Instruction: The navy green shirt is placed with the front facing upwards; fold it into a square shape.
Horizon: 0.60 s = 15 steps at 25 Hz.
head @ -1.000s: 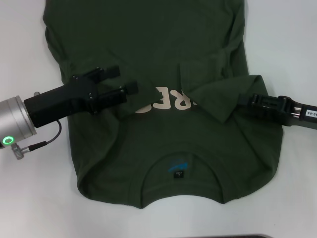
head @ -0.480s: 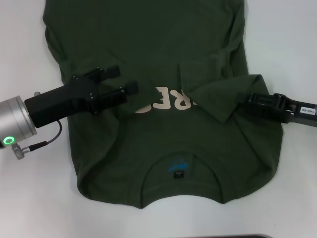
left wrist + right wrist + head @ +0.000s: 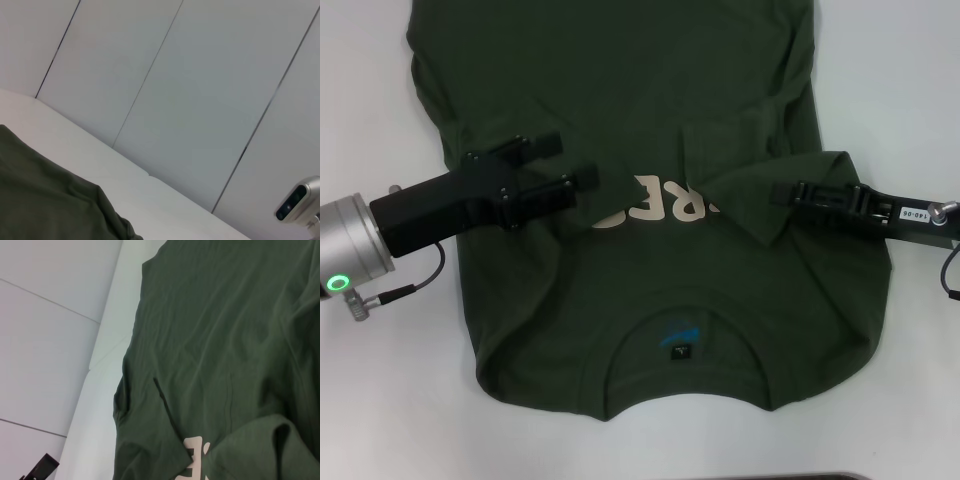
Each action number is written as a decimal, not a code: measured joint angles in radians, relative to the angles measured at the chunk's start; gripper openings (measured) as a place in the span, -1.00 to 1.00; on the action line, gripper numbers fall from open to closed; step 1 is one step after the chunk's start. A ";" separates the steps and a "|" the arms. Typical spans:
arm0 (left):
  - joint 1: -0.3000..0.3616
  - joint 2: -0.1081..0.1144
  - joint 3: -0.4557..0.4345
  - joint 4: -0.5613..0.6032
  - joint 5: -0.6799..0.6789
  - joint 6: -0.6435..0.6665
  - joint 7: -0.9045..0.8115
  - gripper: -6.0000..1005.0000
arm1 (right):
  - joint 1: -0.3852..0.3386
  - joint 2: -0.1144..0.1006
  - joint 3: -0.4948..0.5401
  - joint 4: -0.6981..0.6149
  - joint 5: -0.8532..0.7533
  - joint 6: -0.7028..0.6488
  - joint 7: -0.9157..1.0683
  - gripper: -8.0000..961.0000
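The navy green shirt (image 3: 640,80) lies flat on the white table, collar (image 3: 620,352) and tag (image 3: 678,352) toward me. Both sleeves are folded inward over the chest and partly cover the cream letters (image 3: 665,203). My left gripper (image 3: 565,162) hovers open over the shirt's left side, its fingertips just beside the folded left sleeve's tip (image 3: 618,184), with nothing held. My right gripper (image 3: 782,192) reaches in low over the folded right sleeve (image 3: 750,200). The right wrist view shows the shirt (image 3: 215,315) and its letters (image 3: 195,460). A shirt edge (image 3: 45,200) shows in the left wrist view.
Bare white table (image 3: 900,80) surrounds the shirt on the left, right and near sides. A dark strip (image 3: 800,476) runs along the table's near edge. Pale wall panels (image 3: 175,75) stand behind the table. A thin cable (image 3: 415,285) hangs from the left arm.
My right gripper has slid to the left, farther in over the folded right sleeve. The left gripper and the shirt have stayed put.
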 joint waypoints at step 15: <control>0.003 0.000 0.000 0.000 -0.001 -0.002 0.000 0.68 | 0.000 -0.003 0.003 0.013 0.000 0.021 0.010 -0.13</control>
